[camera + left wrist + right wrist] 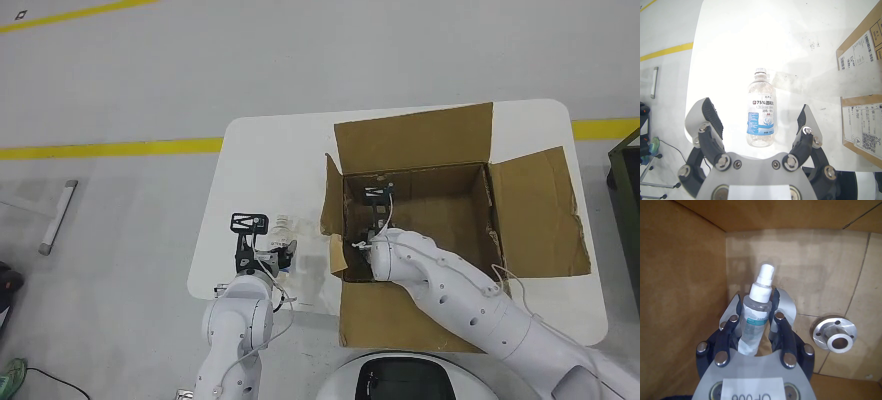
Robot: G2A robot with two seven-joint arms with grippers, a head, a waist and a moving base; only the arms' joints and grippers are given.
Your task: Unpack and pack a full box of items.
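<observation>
An open cardboard box stands on the white table. Inside it, my right gripper is shut on a small spray bottle with a white pump head, close to the box's corner wall. A metal flange lies on the box floor beside it. Left of the box, a clear alcohol bottle with a white cap lies flat on the table. My left gripper hangs open above it, one finger on each side, not touching. In the top view the left gripper is near the table's front left.
The box flaps spread outward over the table; one labelled flap lies close to the alcohol bottle. Bare table stretches beyond the bottle. A yellow floor line runs behind the table.
</observation>
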